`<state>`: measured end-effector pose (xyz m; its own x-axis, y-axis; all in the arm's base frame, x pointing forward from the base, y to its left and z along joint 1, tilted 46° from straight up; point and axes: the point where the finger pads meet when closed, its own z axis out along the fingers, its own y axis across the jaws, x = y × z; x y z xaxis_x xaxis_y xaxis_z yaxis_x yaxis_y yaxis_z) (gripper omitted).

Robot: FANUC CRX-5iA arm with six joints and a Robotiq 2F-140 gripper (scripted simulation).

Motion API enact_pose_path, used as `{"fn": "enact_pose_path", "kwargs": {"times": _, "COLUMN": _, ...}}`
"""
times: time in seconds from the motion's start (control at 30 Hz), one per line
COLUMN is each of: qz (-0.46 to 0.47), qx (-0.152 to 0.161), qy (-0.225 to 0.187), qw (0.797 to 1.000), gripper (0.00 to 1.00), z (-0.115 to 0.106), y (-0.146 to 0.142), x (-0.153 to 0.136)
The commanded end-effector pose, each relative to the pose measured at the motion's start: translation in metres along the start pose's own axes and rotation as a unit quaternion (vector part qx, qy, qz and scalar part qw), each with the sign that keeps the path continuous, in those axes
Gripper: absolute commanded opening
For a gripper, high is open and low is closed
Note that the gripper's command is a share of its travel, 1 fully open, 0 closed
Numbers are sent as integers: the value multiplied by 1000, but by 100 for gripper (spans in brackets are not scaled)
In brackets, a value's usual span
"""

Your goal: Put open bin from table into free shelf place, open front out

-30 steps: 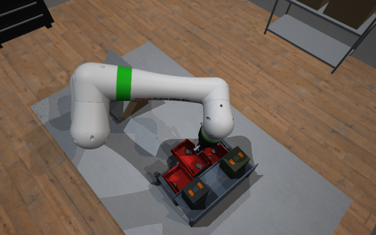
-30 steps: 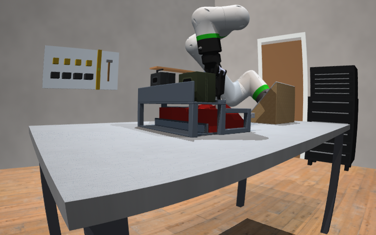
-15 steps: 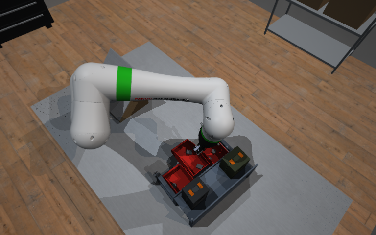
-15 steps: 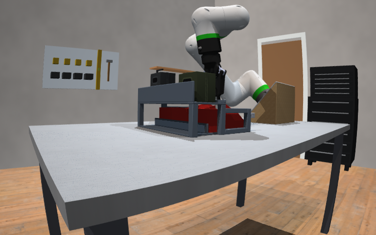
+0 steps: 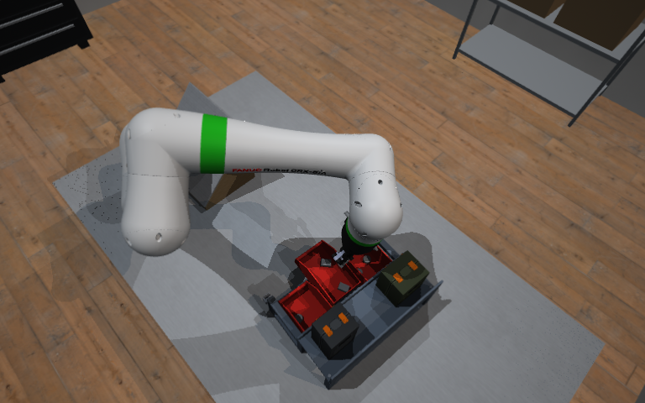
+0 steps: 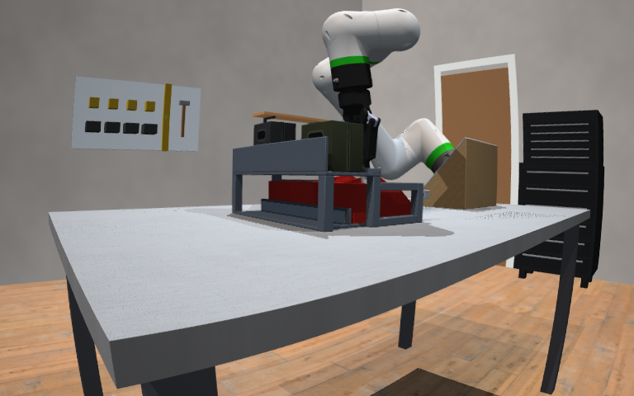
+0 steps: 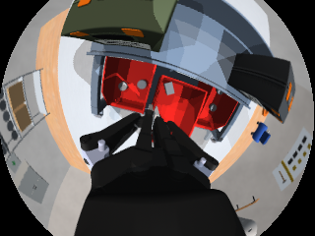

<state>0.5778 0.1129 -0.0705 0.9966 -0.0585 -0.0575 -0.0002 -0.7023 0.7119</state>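
Note:
A grey shelf (image 5: 361,308) stands on the table and holds a row of red open bins. The middle red bin (image 5: 327,275) sits higher than its neighbours and juts out past the shelf's front, with small grey parts (image 5: 343,286) in it. It also shows in the wrist view (image 7: 185,106). My gripper (image 5: 340,257) points down at this bin's side wall, fingers shut on the thin wall (image 7: 153,113). One red bin (image 5: 299,304) stands to its left and another (image 5: 373,264) to its right, both in the shelf. In the exterior view, my gripper (image 6: 371,137) is partly hidden by a box.
The shelf's upper board carries an olive box (image 5: 403,277) and a black box (image 5: 334,330) over the bins' rear ends. A tilted cardboard box (image 6: 462,175) stands on the table beyond the shelf. A black cabinet (image 6: 560,186) stands beside the table.

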Motion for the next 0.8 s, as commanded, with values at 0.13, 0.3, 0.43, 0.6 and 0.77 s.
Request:
{"fn": "enact_pose_path", "kwargs": {"times": 0.13, "qz": 0, "qx": 0, "qy": 5, "qw": 1000, "gripper": 0, "z": -1, "y": 0, "x": 5}}
{"fn": "enact_pose_path", "kwargs": {"times": 0.3, "qz": 0, "qx": 0, "qy": 7, "qw": 1000, "gripper": 0, "z": -1, "y": 0, "x": 7}}
{"fn": "enact_pose_path", "kwargs": {"times": 0.43, "qz": 0, "qx": 0, "qy": 8, "qw": 1000, "gripper": 0, "z": -1, "y": 0, "x": 8}}
{"fn": "enact_pose_path", "kwargs": {"times": 0.6, "qz": 0, "qx": 0, "qy": 10, "qw": 1000, "gripper": 0, "z": -1, "y": 0, "x": 10}}
{"fn": "enact_pose_path", "kwargs": {"times": 0.77, "qz": 0, "qx": 0, "qy": 10, "qw": 1000, "gripper": 0, "z": -1, "y": 0, "x": 10}}
